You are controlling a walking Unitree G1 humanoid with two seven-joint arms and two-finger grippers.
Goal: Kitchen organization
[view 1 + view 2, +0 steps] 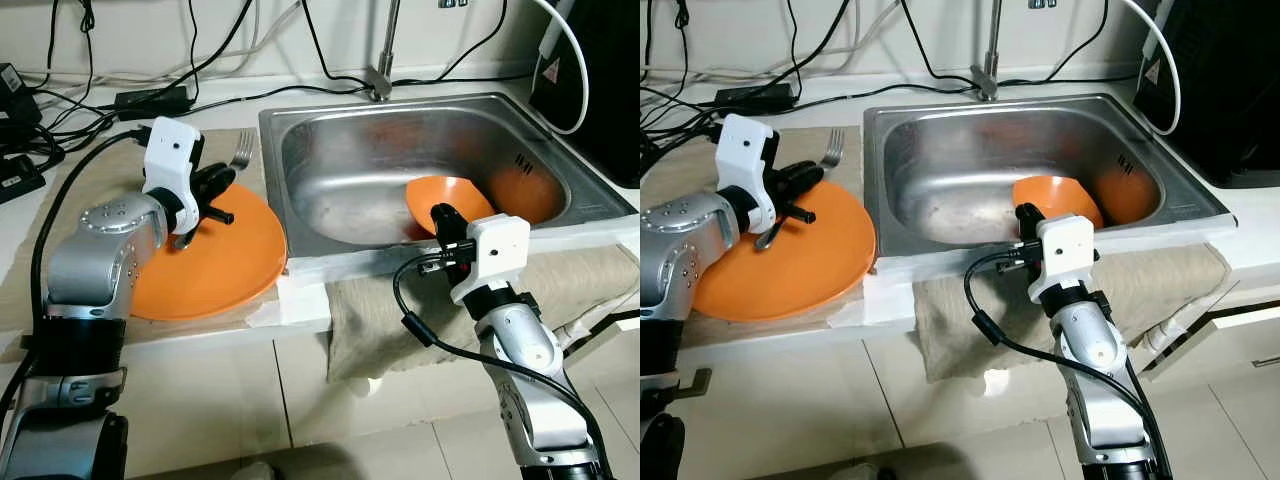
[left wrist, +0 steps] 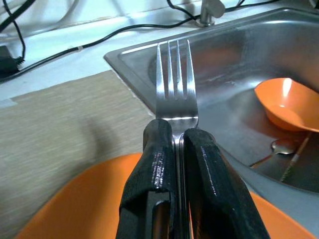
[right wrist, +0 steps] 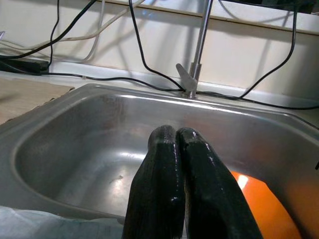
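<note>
My left gripper (image 1: 222, 180) is shut on a silver fork (image 2: 174, 87), whose tines (image 1: 241, 150) stick out past the fingers above the far edge of an orange plate (image 1: 215, 262). That plate lies on a beige mat (image 1: 110, 170) left of the sink. An orange bowl (image 1: 452, 200) rests inside the steel sink (image 1: 400, 150). My right gripper (image 1: 442, 218) hangs shut and holding nothing over the sink's near rim, just in front of the bowl. In the left wrist view a spoon (image 2: 283, 146) lies on the sink floor by the bowl (image 2: 289, 103).
A faucet (image 1: 382, 60) stands behind the sink. Black cables (image 1: 90, 90) and power adapters run along the counter's back. A grey cloth (image 1: 400, 300) drapes over the counter's front edge below the sink. A dark appliance (image 1: 600, 80) stands at the right.
</note>
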